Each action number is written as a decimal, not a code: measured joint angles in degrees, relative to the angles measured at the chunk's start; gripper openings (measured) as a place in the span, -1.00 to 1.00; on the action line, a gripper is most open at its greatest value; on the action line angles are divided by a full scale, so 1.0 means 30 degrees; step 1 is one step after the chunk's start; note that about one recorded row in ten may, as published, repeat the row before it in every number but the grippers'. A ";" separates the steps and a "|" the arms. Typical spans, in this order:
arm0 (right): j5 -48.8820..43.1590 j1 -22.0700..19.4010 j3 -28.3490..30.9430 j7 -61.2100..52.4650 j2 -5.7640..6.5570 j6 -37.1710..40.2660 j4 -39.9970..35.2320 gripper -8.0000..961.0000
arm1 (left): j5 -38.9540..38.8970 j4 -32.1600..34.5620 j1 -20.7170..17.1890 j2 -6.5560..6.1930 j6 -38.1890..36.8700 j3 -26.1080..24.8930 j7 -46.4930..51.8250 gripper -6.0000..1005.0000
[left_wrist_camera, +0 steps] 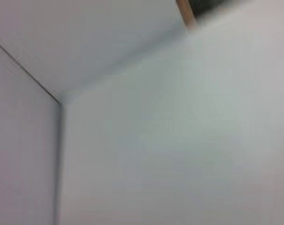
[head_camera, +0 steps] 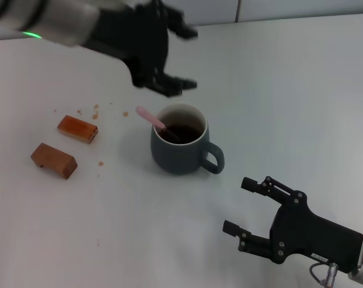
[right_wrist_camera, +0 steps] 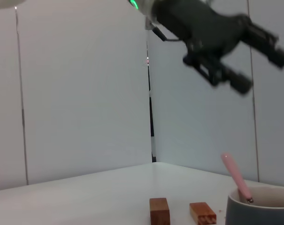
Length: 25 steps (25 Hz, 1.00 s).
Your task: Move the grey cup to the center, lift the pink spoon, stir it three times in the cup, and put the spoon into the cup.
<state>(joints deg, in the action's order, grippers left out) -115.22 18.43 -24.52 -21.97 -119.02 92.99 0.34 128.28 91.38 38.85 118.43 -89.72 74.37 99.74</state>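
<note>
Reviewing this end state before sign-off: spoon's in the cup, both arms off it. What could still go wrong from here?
1. The pink spoon leans on the rim of the grey cup with its handle sticking out; a bump could tip it out.
2. The left gripper, open, hangs just above and behind the cup; a low retreat might clip the handle.
3. The cup holds dark liquid; the open right gripper sits near its handle side, so a swing could spill it.

The rounded blue-grey ceramic mug (head_camera: 179, 148) stands mid-bench (head_camera: 301, 96), its handle turned toward the right edge. The slim pink-handled metal spoon (head_camera: 151, 117) sits in it, leaning out toward the far left corner. Two brown wooden blocks (head_camera: 77, 129) (head_camera: 53, 160) lie left of the mug, nearer the left edge, one behind the other.
</note>
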 joint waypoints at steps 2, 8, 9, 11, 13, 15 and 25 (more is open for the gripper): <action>-0.0002 -0.0018 0.0013 0.0001 0.0005 -0.0001 -0.0030 0.72 | -0.2527 -0.0150 -0.0890 -0.0041 0.0003 -0.2112 -0.1430 0.33; 0.0066 -0.0101 0.0092 0.0012 0.0007 0.0226 -0.0239 0.72 | -0.7337 -0.2361 -0.3464 -0.0143 -0.0776 -0.6794 -0.4758 0.60; 0.0087 -0.0108 0.0113 0.0054 0.0006 0.0249 -0.0268 0.72 | -0.7337 -0.2361 -0.3464 -0.0143 -0.0776 -0.6794 -0.4758 0.60; 0.0130 -0.0110 0.0142 0.0111 -0.0006 0.0266 -0.0283 0.72 | -0.7689 -0.3099 -0.3847 -0.0151 -0.1061 -0.7497 -0.5271 0.60; 0.0135 -0.0113 0.0150 0.0125 0.0000 0.0312 -0.0317 0.72 | -0.7962 -0.5654 -0.4661 -0.0215 -0.2057 -0.9221 -0.6974 0.60; 0.0146 -0.0149 0.0169 0.0131 0.0005 0.0456 -0.0392 0.72 | -0.7987 -0.7912 -0.5318 -0.0436 -0.3059 -1.0136 -0.8615 0.60; 0.0178 -0.0451 0.0481 0.0100 0.0016 0.0939 -0.0576 0.72 | -0.7913 -1.4234 -0.7581 -0.0114 -0.3138 -1.0575 -1.3638 0.60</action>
<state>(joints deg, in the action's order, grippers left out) -114.69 17.08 -23.08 -21.67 -118.97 95.80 -1.38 104.54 48.68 16.11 118.09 -99.13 42.65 58.82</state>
